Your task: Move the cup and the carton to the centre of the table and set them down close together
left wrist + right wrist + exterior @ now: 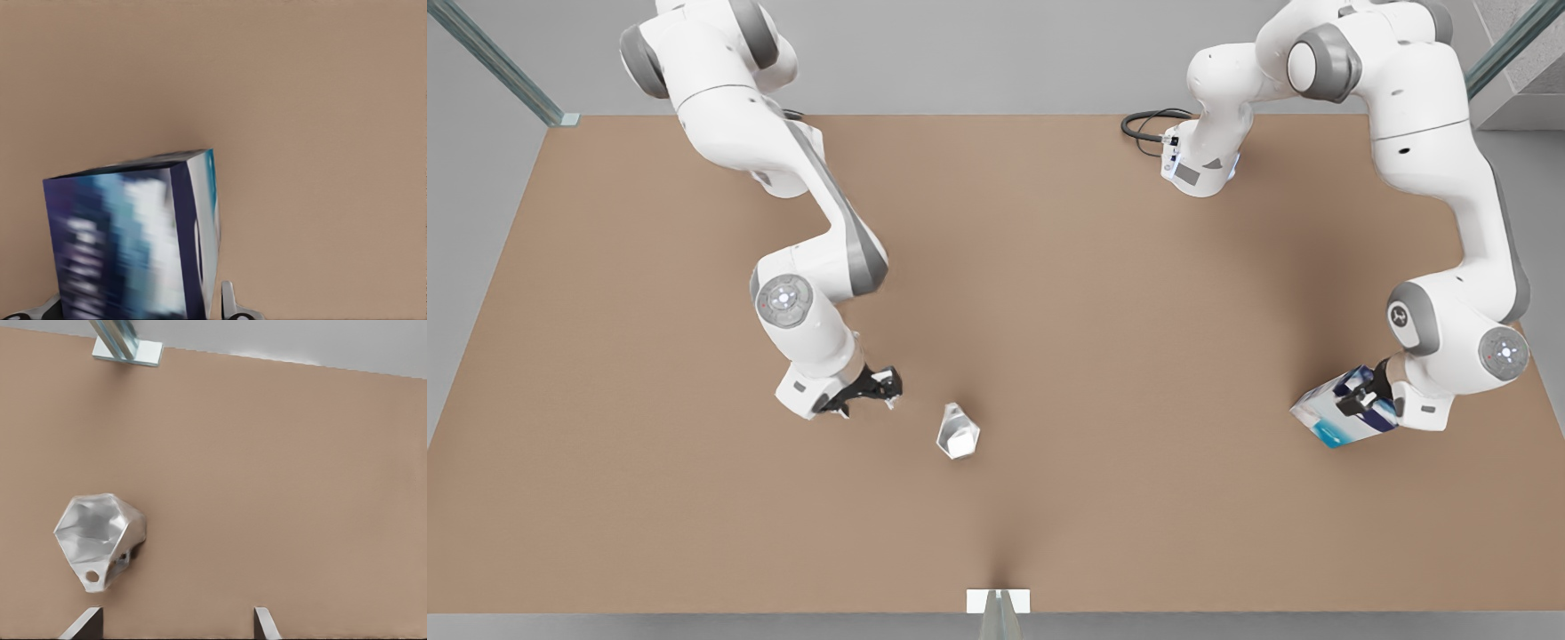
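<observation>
The silvery faceted cup rests on the brown table near the middle, toward the front edge. In the right wrist view the cup turns its mouth toward the camera. My right gripper hovers just to the front view's left of the cup, open and empty, and the cup lies off to one side of the gripper, outside its fingers. At the front view's far right, my left gripper is shut on the tilted white, blue and navy carton. The carton sits between the left gripper's fingertips.
A white bracket with a metal post stands at the table's front edge, also seen in the right wrist view as the bracket. A black cable loops beside an arm base at the back. Bare tabletop stretches between cup and carton.
</observation>
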You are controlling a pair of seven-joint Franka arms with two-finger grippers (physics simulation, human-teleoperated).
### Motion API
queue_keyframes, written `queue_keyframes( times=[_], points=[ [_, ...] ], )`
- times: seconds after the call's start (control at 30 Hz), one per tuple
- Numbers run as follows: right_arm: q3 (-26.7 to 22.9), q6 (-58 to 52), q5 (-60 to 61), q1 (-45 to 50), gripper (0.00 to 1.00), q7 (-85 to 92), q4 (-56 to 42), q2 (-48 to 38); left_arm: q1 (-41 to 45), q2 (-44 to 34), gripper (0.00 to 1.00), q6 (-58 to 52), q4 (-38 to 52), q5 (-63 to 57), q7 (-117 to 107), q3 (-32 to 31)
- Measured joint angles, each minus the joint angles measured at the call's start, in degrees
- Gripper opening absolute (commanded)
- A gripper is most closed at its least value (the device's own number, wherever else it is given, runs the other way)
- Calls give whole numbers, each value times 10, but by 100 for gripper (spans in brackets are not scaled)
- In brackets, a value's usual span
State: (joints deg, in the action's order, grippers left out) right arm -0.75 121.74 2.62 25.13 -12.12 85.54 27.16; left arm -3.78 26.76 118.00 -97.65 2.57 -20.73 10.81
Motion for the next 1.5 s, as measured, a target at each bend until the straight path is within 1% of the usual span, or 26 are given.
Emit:
queue_keyframes(
  times=[0.03,0.07,0.1,0.17,0.3,0.33,0.37,0.4,0.43,0.47,0.5,0.57,0.63,0.67,0.7,0.73,1.1,1.23,1.33,1.37,1.4,1.43,1.5],
  points=[
    [0,-34,-1,-11,100,0,-6,-12,0,1,62,0,1,0,1,0],
    [0,-81,-2,-35,100,2,-4,-42,0,2,57,0,1,0,1,0],
    [0,-143,-2,-71,100,2,-1,-85,0,3,56,0,2,1,1,0],
    [0,-192,-3,-111,100,7,-2,-123,0,3,54,0,3,-1,-2,-1],
    [1,-233,1,-202,100,30,9,-172,1,-3,54,-1,6,-4,-37,-5],
    [0,-247,0,-238,100,32,8,-174,4,-22,55,-10,6,-4,-97,-22],
    [-1,-250,-2,-252,100,32,5,-172,28,-47,55,-38,6,-4,-167,-34],
    [-5,-256,-3,-246,100,30,1,-172,61,-71,56,-64,6,-3,-242,-44],
    [-6,-285,-13,-241,100,31,-32,-154,114,-95,56,-84,7,2,-339,-58],
    [-6,-288,-32,-246,100,33,-39,-150,174,-109,56,-88,12,8,-440,-80],
    [-16,-292,-33,-242,100,38,-40,-150,199,-106,57,-108,39,11,-551,-124],
    [-20,-292,-31,-246,100,56,-26,-155,253,-94,57,-107,72,19,-778,-197],
    [-20,-294,-31,-239,100,56,-30,-153,266,-62,58,-106,115,23,-879,-281],
    [-20,-295,-31,-236,100,56,-30,-153,271,-41,58,-104,137,24,-891,-305],
    [-20,-297,-31,-236,100,56,-30,-153,302,-15,60,-103,158,24,-892,-307],
    [-20,-301,-31,-238,100,56,-31,-151,317,8,60,-102,179,21,-891,-308],
    [-21,-294,-28,-245,100,71,-32,-150,316,75,61,10,178,-37,-885,-294],
    [-21,-293,-28,-254,100,75,-32,-149,316,95,66,24,178,-57,-885,-294],
    [-21,-293,-28,-255,100,75,-33,-149,316,100,87,36,176,-68,-885,-294],
    [-21,-293,-28,-258,100,80,-33,-149,316,101,89,36,176,-71,-885,-294],
    [-22,-293,-28,-258,100,80,-33,-146,316,102,96,36,176,-73,-885,-294],
    [-21,-293,-28,-257,100,80,-33,-146,316,102,100,36,177,-75,-885,-294],
    [-21,-293,-27,-258,100,82,-34,-147,316,102,100,36,177,-78,-886,-294]
  ],
)
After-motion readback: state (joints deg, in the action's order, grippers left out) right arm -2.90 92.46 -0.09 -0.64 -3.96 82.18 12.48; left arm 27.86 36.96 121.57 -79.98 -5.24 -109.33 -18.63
